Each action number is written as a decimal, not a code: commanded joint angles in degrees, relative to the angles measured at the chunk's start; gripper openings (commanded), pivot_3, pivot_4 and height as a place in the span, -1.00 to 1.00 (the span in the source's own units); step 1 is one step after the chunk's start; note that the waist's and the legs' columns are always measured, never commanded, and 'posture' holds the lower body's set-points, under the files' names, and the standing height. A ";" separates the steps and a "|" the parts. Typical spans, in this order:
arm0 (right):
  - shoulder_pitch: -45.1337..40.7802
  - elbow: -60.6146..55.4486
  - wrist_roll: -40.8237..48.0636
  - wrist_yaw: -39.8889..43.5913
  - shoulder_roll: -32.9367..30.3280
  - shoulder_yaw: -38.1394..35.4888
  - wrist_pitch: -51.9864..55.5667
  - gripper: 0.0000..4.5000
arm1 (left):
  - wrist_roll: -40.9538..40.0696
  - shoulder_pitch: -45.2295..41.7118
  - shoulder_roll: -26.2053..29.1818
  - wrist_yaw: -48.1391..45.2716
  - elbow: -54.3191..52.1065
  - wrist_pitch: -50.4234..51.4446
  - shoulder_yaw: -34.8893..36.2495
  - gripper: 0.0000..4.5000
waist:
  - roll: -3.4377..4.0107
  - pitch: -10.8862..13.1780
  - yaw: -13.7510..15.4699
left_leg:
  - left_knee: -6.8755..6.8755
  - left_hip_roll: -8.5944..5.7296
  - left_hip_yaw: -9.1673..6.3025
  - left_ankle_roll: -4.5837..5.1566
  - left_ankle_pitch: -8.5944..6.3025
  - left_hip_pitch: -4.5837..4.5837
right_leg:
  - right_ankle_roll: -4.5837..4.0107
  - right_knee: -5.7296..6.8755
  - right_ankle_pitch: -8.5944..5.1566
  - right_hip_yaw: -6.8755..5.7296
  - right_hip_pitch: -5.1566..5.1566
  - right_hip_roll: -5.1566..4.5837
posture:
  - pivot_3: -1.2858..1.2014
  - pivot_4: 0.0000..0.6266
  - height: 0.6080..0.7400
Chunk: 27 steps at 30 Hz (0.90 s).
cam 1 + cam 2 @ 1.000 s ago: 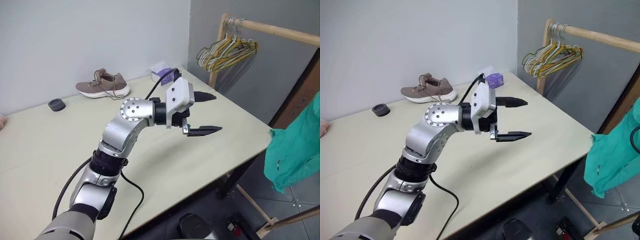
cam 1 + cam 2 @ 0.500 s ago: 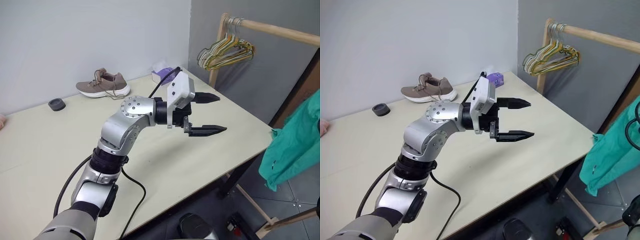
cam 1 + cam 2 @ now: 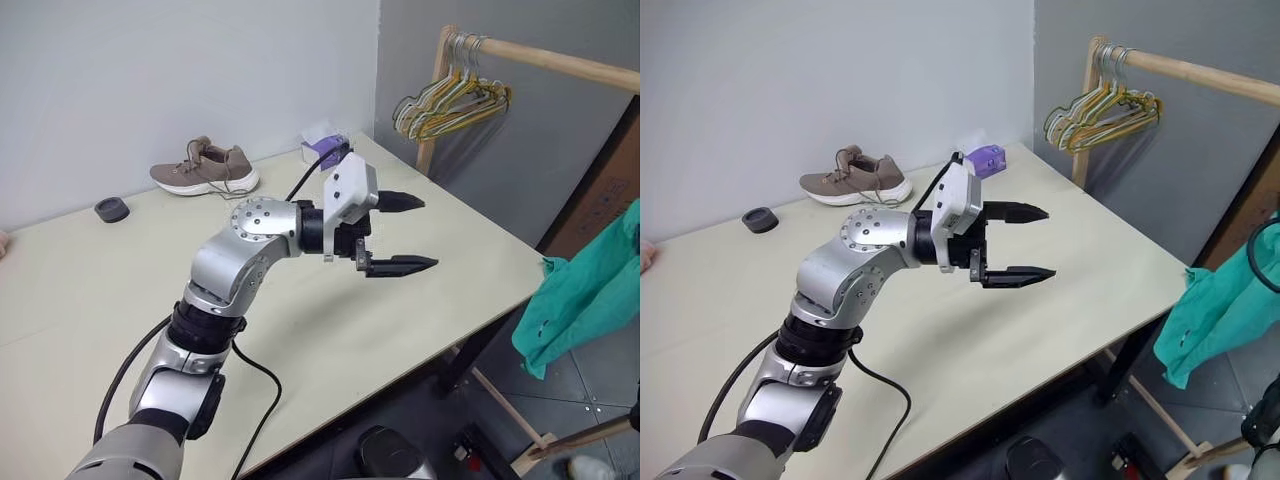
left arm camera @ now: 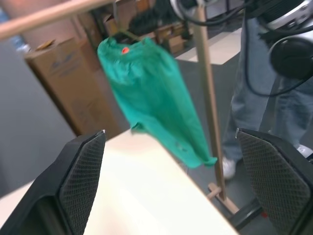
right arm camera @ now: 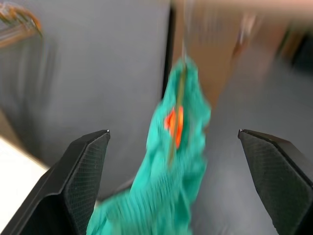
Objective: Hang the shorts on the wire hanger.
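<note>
The teal-green shorts (image 4: 151, 93) hang off the table's right side, beneath the wooden rail (image 4: 49, 14); they also show at the right edge of the head view (image 3: 580, 300). An orange tag (image 5: 173, 125) sits near their waistband. The wire hanger (image 5: 179, 93) shows as a thin olive line running down through the fabric, blurred. My left gripper (image 3: 428, 232) is open over the table and points toward the shorts, well short of them. My right gripper (image 5: 173, 132) is open, its fingers (image 5: 83, 181) wide apart, with the shorts beyond them.
A bunch of yellow-green hangers (image 3: 450, 100) hangs at the rail's far end. On the table (image 3: 100, 290) lie a brown shoe (image 3: 205, 170), a small black cap (image 3: 113, 209) and a purple item (image 3: 325, 148). A person in jeans (image 4: 254, 98) stands beyond the rail, beside a cardboard box (image 4: 63, 83).
The shorts at the right edge have swung and now hang a little higher and further left. My left gripper has drifted slightly back to the left, still open.
</note>
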 commanded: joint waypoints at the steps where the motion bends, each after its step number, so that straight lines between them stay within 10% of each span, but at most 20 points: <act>1: 0.51 -5.15 1.17 3.64 0.67 5.90 -11.93 0.99 | 3.02 1.55 1.86 5.51 -0.26 -0.46 3.74 1.00 | -0.02 0.01 -0.05 | 0.00 0.00 0.00 0.00 0.00 0.00 | 0.00 0.00 0.00 0.00 0.00 0.00 | -0.35 -0.95 1.00; 11: 7.09 -1.15 5.40 16.76 19.84 28.00 -40.51 0.99 | 21.57 16.87 1.92 43.73 1.61 3.56 19.91 1.00 | -0.40 -0.12 1.96 | 0.03 0.10 -0.27 0.00 0.00 0.13 | 0.09 0.07 0.08 -0.18 -0.05 -0.20 | -0.19 -1.00 1.00; 27: 2.29 33.58 1.76 22.31 34.56 37.74 -64.63 0.99 | 20.41 32.34 -2.01 52.14 -5.24 2.44 32.90 1.00 | -0.83 -0.35 22.03 | 0.12 -0.19 -0.69 -0.07 -0.01 -0.67 | -0.32 0.17 0.41 -0.69 -0.79 -0.57 | 0.04 -0.97 1.00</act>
